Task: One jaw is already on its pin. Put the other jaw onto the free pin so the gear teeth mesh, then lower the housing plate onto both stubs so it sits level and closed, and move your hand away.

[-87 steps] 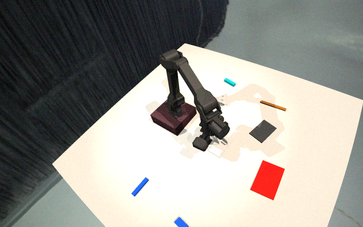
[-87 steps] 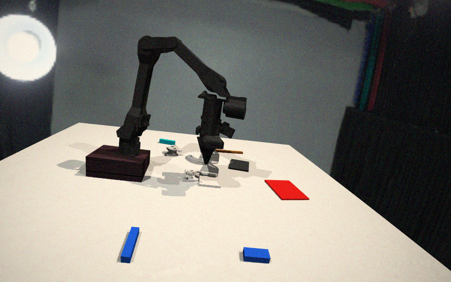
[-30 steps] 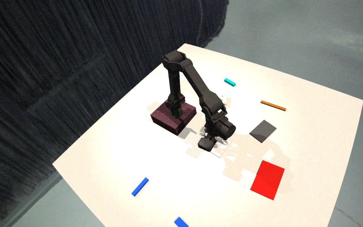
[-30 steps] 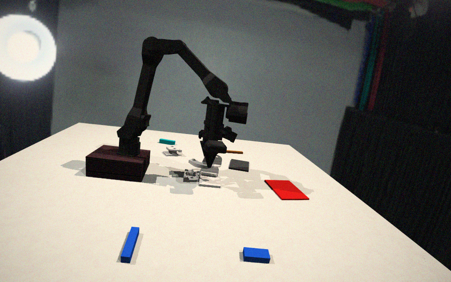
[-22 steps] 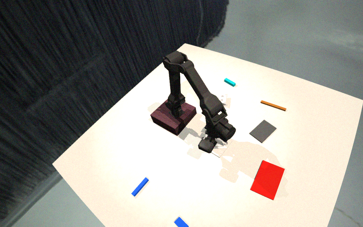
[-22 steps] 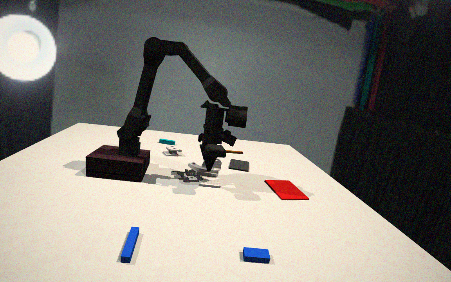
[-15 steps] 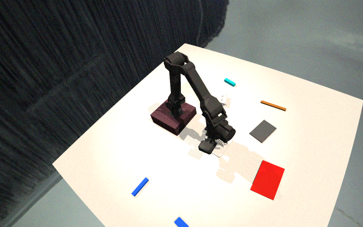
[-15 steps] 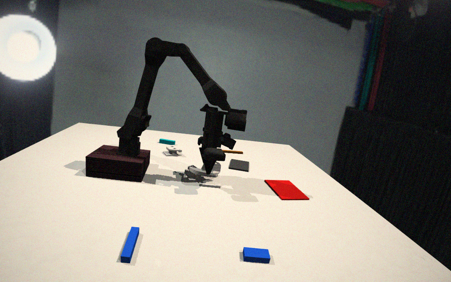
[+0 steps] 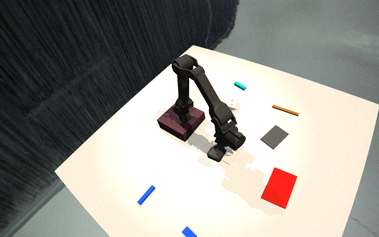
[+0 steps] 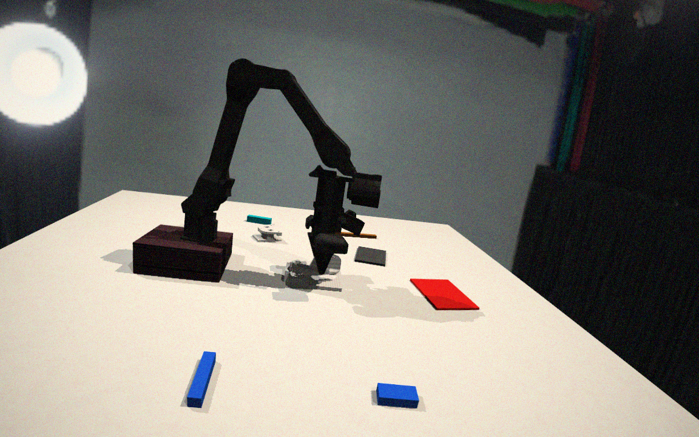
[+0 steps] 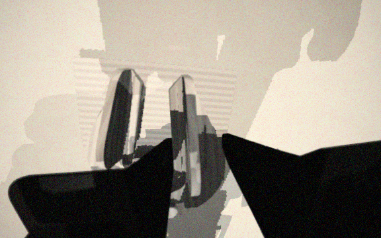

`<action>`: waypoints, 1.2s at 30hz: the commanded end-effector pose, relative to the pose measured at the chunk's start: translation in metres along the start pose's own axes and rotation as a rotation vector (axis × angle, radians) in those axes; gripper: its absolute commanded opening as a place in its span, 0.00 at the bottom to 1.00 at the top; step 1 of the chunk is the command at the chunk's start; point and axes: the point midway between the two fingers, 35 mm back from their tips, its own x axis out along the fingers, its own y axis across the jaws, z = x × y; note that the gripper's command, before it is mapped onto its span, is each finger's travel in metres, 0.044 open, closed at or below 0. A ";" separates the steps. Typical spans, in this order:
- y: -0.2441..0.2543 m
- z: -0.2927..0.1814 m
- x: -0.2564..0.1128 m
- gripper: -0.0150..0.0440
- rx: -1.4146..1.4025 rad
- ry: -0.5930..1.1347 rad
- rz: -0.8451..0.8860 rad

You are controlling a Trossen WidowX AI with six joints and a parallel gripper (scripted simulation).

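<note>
My gripper [image 10: 321, 270] [image 11: 197, 142] is shut on a pale grey jaw [image 11: 194, 149], which stands on edge between the fingertips and points forward. It is low over the pale base [image 11: 217, 96] [image 9: 229, 160]. The other jaw [image 11: 118, 122] is on the base, left of the held jaw in the wrist view, with a gap between their front parts. The fingers and held jaw hide the pins and most of the gear teeth, so I cannot tell whether the teeth touch. The white housing plate [image 9: 232, 102] [image 10: 269, 230] lies apart, farther back near the robot's base.
A dark grey plate [image 9: 274, 137] [image 10: 370, 255] and a red plate [image 9: 279, 188] [image 10: 444, 294] lie on the outer side. A teal block [image 9: 240, 85] and an orange bar [image 9: 285, 110] lie farther back. Two blue blocks [image 10: 201, 379] [image 10: 397, 395] lie at the front in the exterior view.
</note>
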 end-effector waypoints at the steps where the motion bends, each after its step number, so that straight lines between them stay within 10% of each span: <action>1: 0.000 0.000 0.000 0.48 0.003 -0.001 0.002; 36: 0.000 0.000 0.010 0.48 -0.008 -0.001 0.002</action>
